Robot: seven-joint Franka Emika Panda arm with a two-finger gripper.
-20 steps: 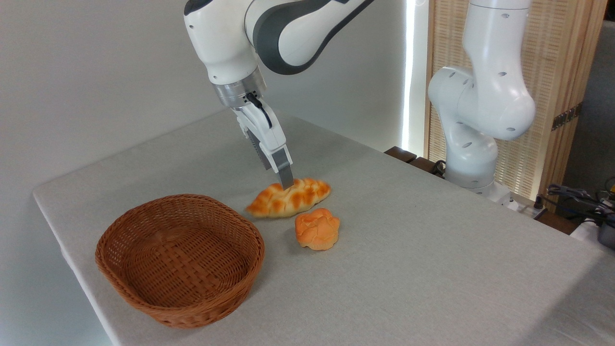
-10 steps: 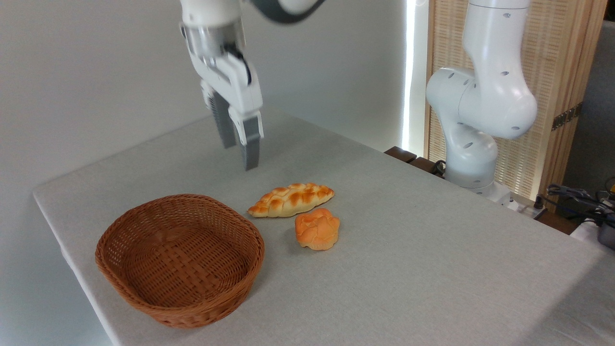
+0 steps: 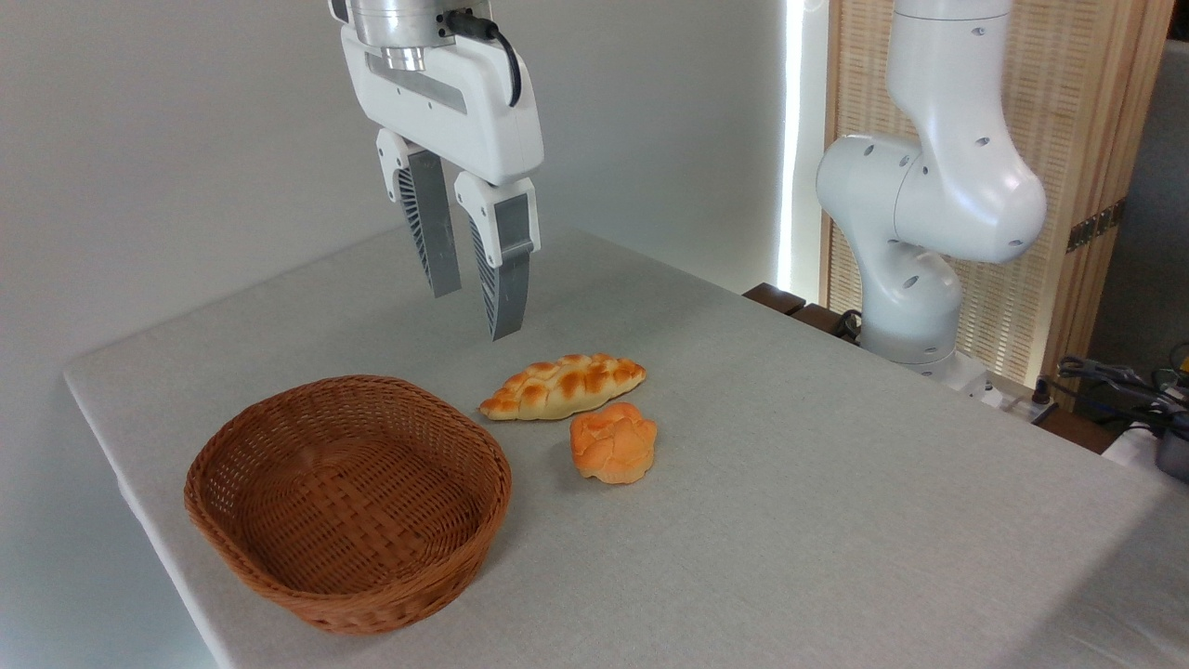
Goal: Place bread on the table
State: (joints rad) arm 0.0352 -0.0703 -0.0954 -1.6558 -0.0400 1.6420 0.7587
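Tool (image 3: 475, 305) hangs in the air above the far part of the surface (image 3: 836, 483), its two fingers spread apart with nothing between them. Bread (image 3: 563, 386) lies flat on the surface, below the tool and a little to its right in the picture, clear of both fingertips. Its long axis runs from lower left to upper right: one tapered end points toward the basket (image 3: 348, 502), the other toward the back right of the surface. The fingers, as they hang now, seem to stand roughly across that same line rather than along it, though the angle is hard to judge from this one view. Bread rests between the basket and a small round bun (image 3: 613, 442), just beside the bun and near the basket's rim, touching neither as far as can be seen. The basket holds nothing. Judged from how things lie, the bread is already on the surface and free of the tool, so the task looks done; any further move would most likely be only to draw clear upward.
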